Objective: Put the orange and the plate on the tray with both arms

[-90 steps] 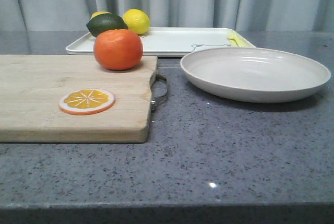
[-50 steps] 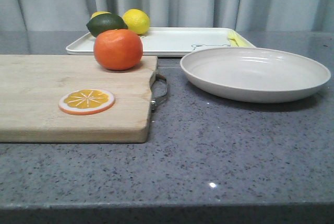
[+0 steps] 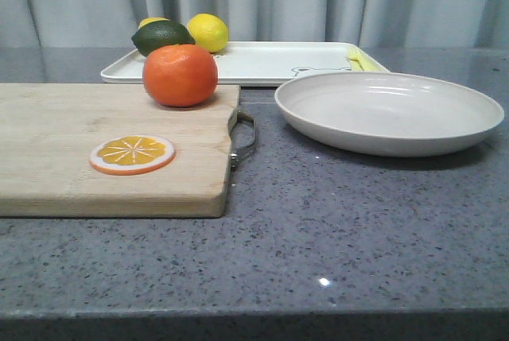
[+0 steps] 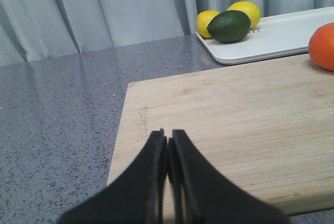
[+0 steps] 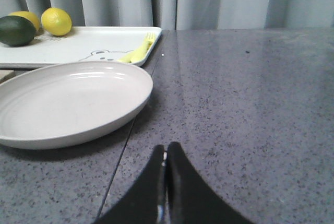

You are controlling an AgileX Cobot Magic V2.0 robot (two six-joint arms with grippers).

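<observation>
Inspector: Left gripper closed, empty, over cutting board; orange ahead. Right gripper closed; plate just ahead.

Operator: Advice?

Inspector: Open both first, approach low; tray lies beyond.

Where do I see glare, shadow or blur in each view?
Front view: a small bright glint on the counter; soft shadow under the plate. Left wrist view: the shut left gripper is dark and soft-edged. Right wrist view: a highlight arc in the plate; the right gripper, also shut, is dark and blurry.
</observation>
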